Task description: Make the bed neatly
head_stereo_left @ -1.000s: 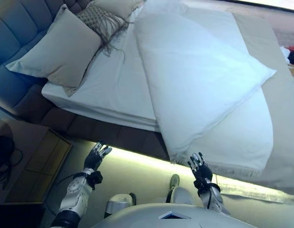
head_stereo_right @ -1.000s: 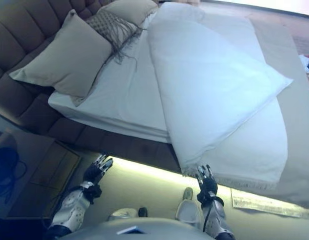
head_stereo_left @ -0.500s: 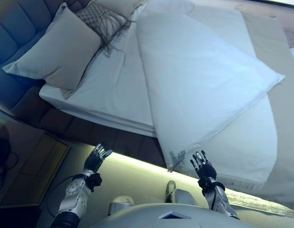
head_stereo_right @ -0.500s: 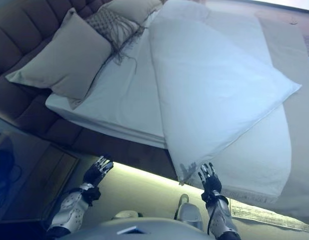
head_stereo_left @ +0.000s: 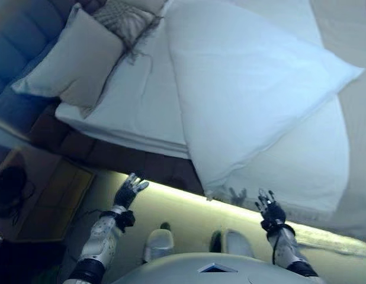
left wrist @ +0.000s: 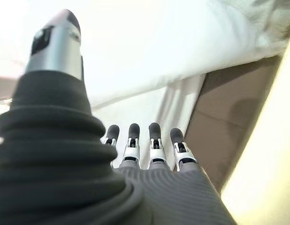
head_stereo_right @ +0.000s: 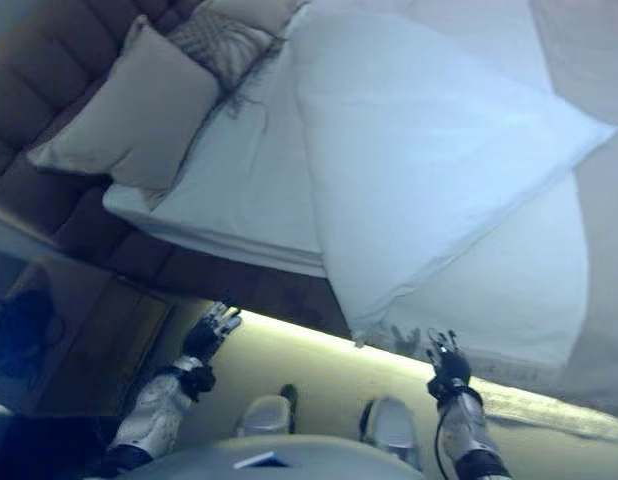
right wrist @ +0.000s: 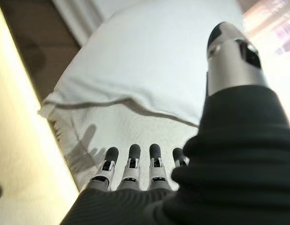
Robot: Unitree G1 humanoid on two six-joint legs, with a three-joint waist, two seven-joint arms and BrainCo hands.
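Both hands empty, fingers straight and spread: left hand [head_stereo_left: 129,192] at 7 o'clock over the lit floor strip beside the bed, right hand [head_stereo_left: 270,212] at 5 o'clock just beside the duvet's fringed hanging edge. White duvet [head_stereo_left: 254,89] folded back diagonally, one corner pointing to 3 o'clock. White sheet [head_stereo_left: 144,97] bare at 11 o'clock, beige pillow [head_stereo_left: 76,59] against the headboard [head_stereo_right: 44,75].

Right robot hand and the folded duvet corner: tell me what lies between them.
Only the fringed edge of the white bedspread; the right robot hand, fingers straight, is apart from the duvet corner. The right wrist view shows it.
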